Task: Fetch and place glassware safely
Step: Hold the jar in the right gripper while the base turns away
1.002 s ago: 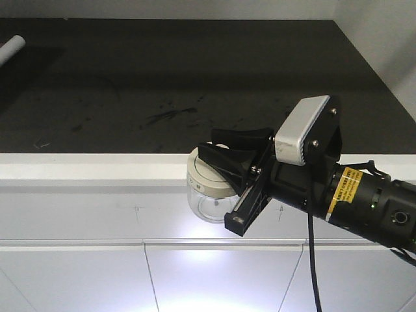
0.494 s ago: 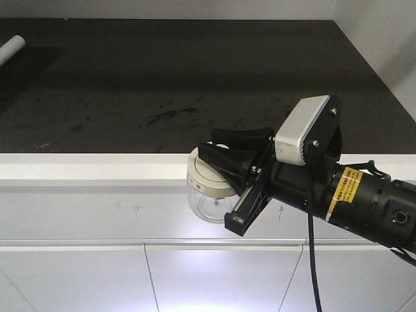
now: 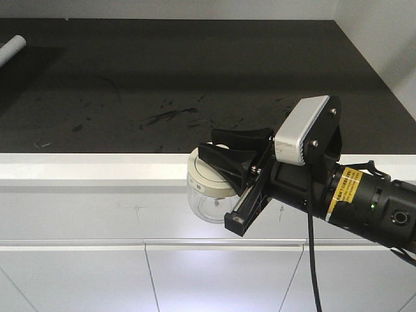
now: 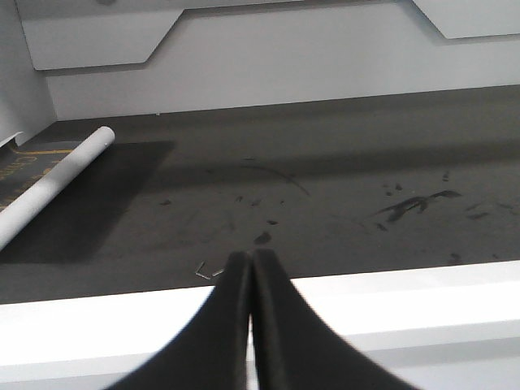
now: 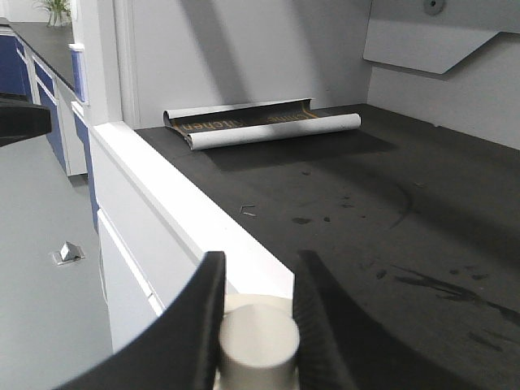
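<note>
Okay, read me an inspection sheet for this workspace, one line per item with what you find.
Surface: dark countertop, scuffed and smudged, with a white front edge.
Job's things: glass jar, lid on, held in front of the white edge, apparently not resting on the counter.
Clutter: white roll at the counter's far left.
Hands: right hand shut on the glass jar at its lid; left hand shut, empty.
Cables: black cable hangs below the right arm.
Surroundings: white cabinet fronts below, wall panels behind.
</note>
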{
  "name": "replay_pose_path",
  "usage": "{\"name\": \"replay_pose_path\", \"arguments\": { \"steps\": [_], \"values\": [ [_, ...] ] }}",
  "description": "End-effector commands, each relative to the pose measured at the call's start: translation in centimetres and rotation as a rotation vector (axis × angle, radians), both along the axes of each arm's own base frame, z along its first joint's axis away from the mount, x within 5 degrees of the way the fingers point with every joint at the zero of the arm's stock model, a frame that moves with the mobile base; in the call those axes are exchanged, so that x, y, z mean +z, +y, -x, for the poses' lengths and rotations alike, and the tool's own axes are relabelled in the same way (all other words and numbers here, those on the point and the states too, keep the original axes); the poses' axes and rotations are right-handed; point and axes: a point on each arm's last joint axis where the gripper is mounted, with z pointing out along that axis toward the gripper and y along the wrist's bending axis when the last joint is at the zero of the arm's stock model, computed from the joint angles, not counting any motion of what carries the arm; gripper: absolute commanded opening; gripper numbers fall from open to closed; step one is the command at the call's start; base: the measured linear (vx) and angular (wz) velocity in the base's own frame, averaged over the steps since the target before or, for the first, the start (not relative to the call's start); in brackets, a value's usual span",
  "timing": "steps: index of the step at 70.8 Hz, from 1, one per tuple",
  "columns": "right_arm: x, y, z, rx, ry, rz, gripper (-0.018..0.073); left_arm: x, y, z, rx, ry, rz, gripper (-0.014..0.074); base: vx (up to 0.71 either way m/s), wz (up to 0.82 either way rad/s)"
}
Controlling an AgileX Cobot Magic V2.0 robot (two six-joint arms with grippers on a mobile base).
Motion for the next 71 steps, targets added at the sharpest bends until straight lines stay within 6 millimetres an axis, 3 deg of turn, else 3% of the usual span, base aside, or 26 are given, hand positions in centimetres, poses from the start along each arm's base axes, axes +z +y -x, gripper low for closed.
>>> {"name": "replay_pose_path", "arguments": {
  "steps": [1, 42, 71],
  "values": [
    [2.39, -0.04, 0.45, 0.028, -0.072, -0.101, -0.0003, 1.54, -0.08, -0.08, -0.006, -0.101, 0.015, -0.0007, 0.00, 0.00],
    [2.39, -0.04, 0.45, 0.028, -0.071, -0.100, -0.0003, 1.54, -0.08, -0.08, -0.006, -0.101, 0.015, -0.0007, -0.02, 0.06],
    [2.39, -0.04, 0.45, 0.028, -0.071, -0.100, -0.0003, 1.54, -0.08, -0.08, -0.006, -0.101, 0.015, -0.0007, -0.05, 0.41]
  ]
}}
